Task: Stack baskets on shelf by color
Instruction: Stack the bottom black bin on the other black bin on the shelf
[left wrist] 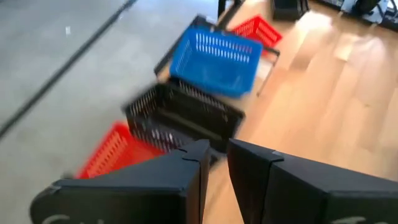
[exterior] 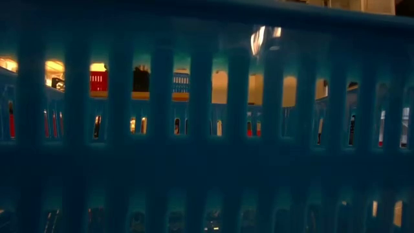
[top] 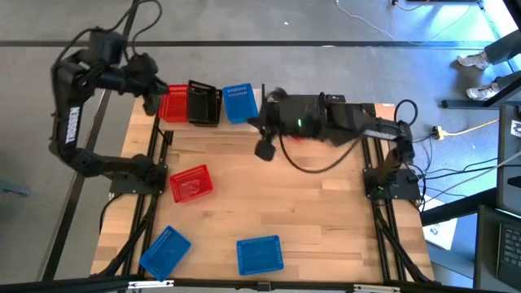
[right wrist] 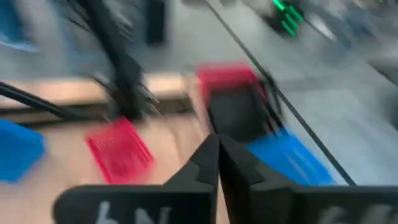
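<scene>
On the pale shelf (top: 252,96) at the table's far edge stand a red basket (top: 173,104), a black basket (top: 204,103) and a blue basket (top: 239,103) side by side. On the tabletop lie a red basket (top: 190,183) and two blue baskets (top: 165,251) (top: 260,255). My left gripper (top: 155,99) hovers by the shelf's red basket (left wrist: 115,152), its fingers a narrow gap apart and empty (left wrist: 217,158). My right gripper (top: 262,145) hangs near the blue shelf basket (right wrist: 286,158), shut and empty (right wrist: 217,146). A red patch (top: 297,138) shows under the right arm.
A blue basket's perforated wall (exterior: 207,162) stands right before the low camera and blocks nearly all of that view; the shelf baskets show only through its slots. A dark cable (top: 317,167) loops from the right arm over the table. Bare wood lies on the table's right half (top: 326,220).
</scene>
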{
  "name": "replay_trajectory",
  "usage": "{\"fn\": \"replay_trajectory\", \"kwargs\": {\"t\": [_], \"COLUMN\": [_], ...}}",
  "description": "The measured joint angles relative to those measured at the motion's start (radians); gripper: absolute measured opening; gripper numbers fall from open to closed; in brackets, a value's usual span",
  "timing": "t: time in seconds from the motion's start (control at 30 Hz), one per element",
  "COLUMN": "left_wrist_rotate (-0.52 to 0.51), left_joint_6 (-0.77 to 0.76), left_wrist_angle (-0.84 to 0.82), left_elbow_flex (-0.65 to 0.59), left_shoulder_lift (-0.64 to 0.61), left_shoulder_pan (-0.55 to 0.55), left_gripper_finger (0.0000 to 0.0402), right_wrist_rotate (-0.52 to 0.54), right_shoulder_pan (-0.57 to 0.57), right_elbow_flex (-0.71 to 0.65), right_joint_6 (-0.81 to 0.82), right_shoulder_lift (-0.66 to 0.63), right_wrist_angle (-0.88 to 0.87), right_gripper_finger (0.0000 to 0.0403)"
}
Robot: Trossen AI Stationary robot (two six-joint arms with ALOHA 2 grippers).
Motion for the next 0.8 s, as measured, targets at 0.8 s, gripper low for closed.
{"fn": "replay_trajectory", "kwargs": {"t": [0.8], "left_wrist_rotate": [-0.096], "left_joint_6": [0.192], "left_wrist_angle": [0.009], "left_elbow_flex": [-0.458], "left_shoulder_lift": [-0.217], "left_shoulder_pan": [0.0], "left_gripper_finger": [0.005], "right_wrist_rotate": [-0.464], "right_shoulder_pan": [-0.237], "right_elbow_flex": [0.0], "right_joint_6": [0.088], "right_shoulder_lift": [0.25], "right_wrist_angle": [0.417], "right_gripper_finger": [0.0]}}
